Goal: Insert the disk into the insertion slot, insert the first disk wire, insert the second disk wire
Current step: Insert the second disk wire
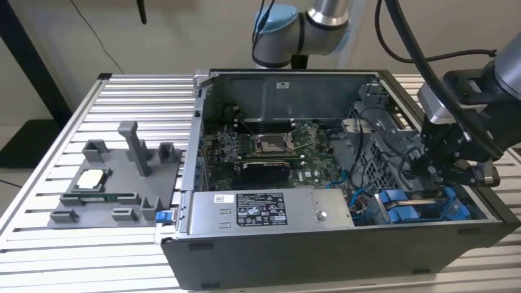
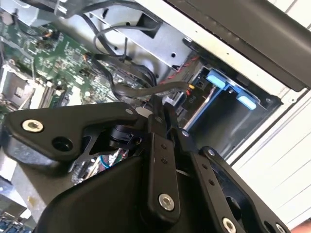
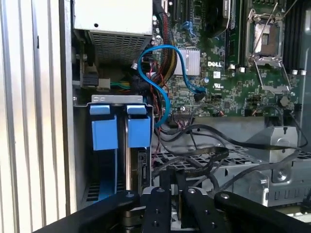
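Observation:
The disk, in its bright blue carrier frame, stands on edge inside the insertion slot, a grey metal bay at the case's corner on the exterior view's right. The same blue frame shows in the exterior view and, deep in the bay, in the second wrist view. My gripper hangs inside the case just above the bay. Its black fingers are pressed together on a black disk wire whose plug points toward the disk. In the first wrist view the gripper sits beside the disk's connector edge.
The grey labelled power-supply box lies along the case's front wall. Behind it is the green motherboard. A blue data cable loops near the bay among loose black cables. A grey parts fixture rests on the slatted table.

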